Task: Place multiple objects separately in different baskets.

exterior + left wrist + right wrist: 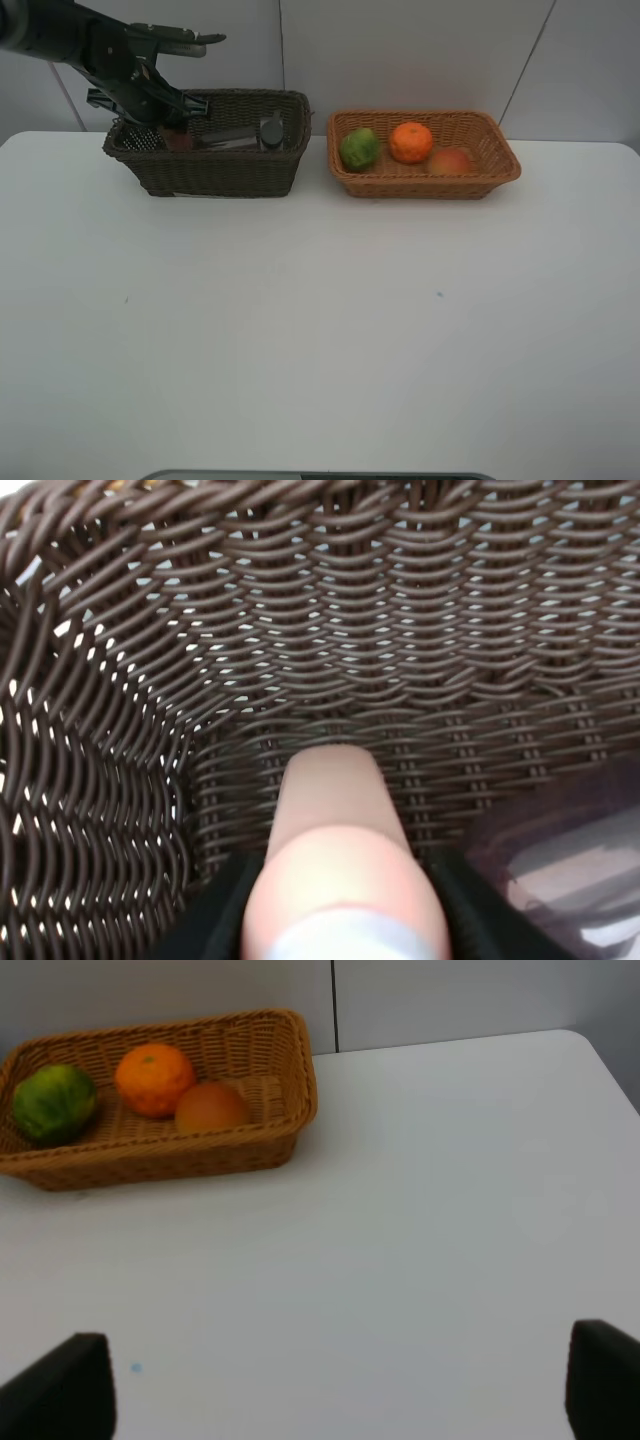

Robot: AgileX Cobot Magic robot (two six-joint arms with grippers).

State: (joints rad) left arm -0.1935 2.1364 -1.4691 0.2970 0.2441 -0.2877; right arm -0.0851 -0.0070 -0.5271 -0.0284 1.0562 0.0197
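Observation:
The dark brown basket stands at the back left. My left gripper reaches down into its left end, shut on the pink bottle, whose white cap sits between the dark fingers. The translucent mauve cup lies beside it; in the high view the cup and a dark bottle show inside the basket. The orange-tan basket holds the green fruit, the orange and the peach-like fruit. My right gripper is open and empty over bare table.
The white table reaches from the baskets to the front edge. A pale wall stands right behind both baskets. The right arm is out of the high view. The orange-tan basket lies ahead of the right gripper.

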